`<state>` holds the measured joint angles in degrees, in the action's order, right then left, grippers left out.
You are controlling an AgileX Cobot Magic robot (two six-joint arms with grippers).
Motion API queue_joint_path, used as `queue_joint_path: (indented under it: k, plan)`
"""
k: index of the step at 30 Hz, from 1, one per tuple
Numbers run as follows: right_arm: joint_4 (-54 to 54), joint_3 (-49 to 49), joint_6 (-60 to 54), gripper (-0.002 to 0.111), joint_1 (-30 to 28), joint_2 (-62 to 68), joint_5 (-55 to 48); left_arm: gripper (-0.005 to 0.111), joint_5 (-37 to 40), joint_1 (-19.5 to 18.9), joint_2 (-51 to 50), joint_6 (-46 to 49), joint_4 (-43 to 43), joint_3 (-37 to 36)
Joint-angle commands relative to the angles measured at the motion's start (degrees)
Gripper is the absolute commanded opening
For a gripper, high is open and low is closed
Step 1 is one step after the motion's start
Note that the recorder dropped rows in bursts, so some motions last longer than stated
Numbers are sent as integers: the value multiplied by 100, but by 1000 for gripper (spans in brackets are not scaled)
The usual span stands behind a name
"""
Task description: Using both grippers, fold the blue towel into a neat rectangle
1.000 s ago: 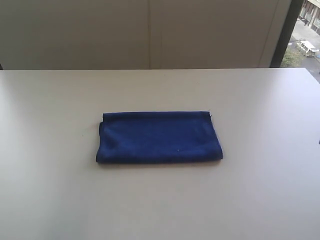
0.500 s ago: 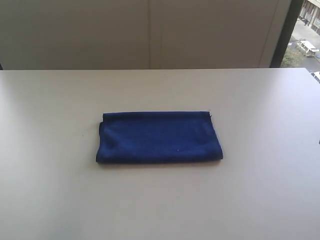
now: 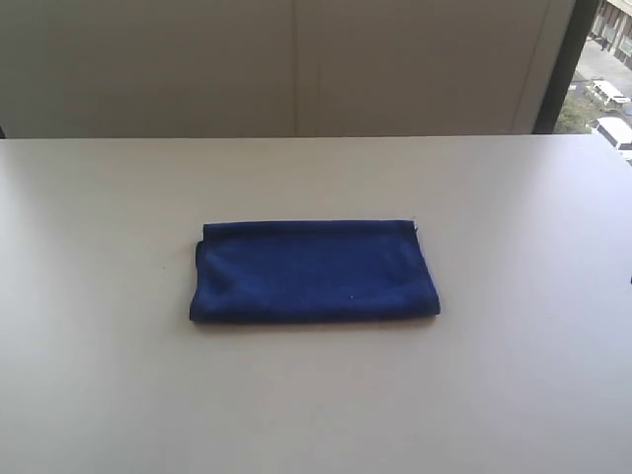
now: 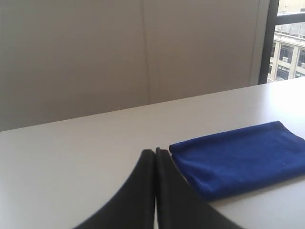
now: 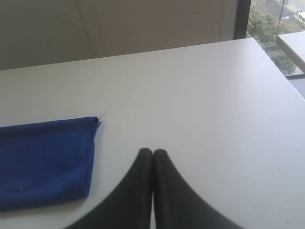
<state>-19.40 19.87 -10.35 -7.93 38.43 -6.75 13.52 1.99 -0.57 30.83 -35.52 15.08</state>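
The blue towel (image 3: 314,270) lies folded into a flat rectangle in the middle of the white table (image 3: 99,375), with a loose thread at its far right corner. Neither arm shows in the exterior view. In the left wrist view my left gripper (image 4: 155,151) is shut and empty, raised off the table and clear of the blue towel (image 4: 240,157). In the right wrist view my right gripper (image 5: 152,151) is also shut with nothing in it, held away from the blue towel (image 5: 45,160) and its thread corner (image 5: 98,119).
A beige wall (image 3: 296,64) stands behind the table's far edge. A window with a dark frame (image 3: 568,64) is at the far right, with the street outside.
The towel has not moved. Only the traffic seen through the window has shifted.
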Motion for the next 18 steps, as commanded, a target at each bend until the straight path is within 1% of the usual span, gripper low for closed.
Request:
queue_joint_path:
  k: [1, 4, 5, 6, 7, 9, 11, 12, 13, 14, 16, 17, 18]
  plan:
    - [-14, -18, 31, 0, -13, -28, 59, 0, 14, 27, 57, -97, -197, -88]
    - [-14, -18, 31, 0, -13, -28, 59, 0, -134, 27, 57, -200, -580, -309]
    - [-14, -18, 31, 0, -13, -28, 59, 0, -251, 27, 57, -243, -826, -433]
    - [-14, -18, 31, 0, -13, -28, 59, 0, -570, 27, 57, -242, -1355, -722]
    - [-14, -18, 31, 0, -13, -28, 59, 0, -729, 27, 57, -257, -1612, -868]
    - [-14, -18, 31, 0, -13, -28, 59, 0, -966, 27, 57, -391, -1872, -1101]
    - [-14, -18, 31, 0, -13, -28, 59, 0, -1151, 27, 57, -843, -1816, -1305]
    - [-14, -18, 31, 0, -13, -28, 59, 0, -1433, 27, 57, -1594, -1527, -1508]
    - [-14, -18, 31, 0, -13, -28, 59, 0, -1679, 27, 57, -2225, -1154, -1508]
    - [-14, -18, 31, 0, -13, -28, 59, 0, -1843, 27, 57, -3213, -377, -1508]
    - [-14, -18, 31, 0, -13, -28, 59, 0, -2068, 27, 57, -4629, 1554, -1508]
    - [-14, -18, 31, 0, -13, -28, 59, 0, -2225, 27, 57, -5697, 3064, -1508]
    - [-14, -18, 31, 0, -13, -28, 59, 0, -2279, 27, 57, -6033, 3656, -1508]
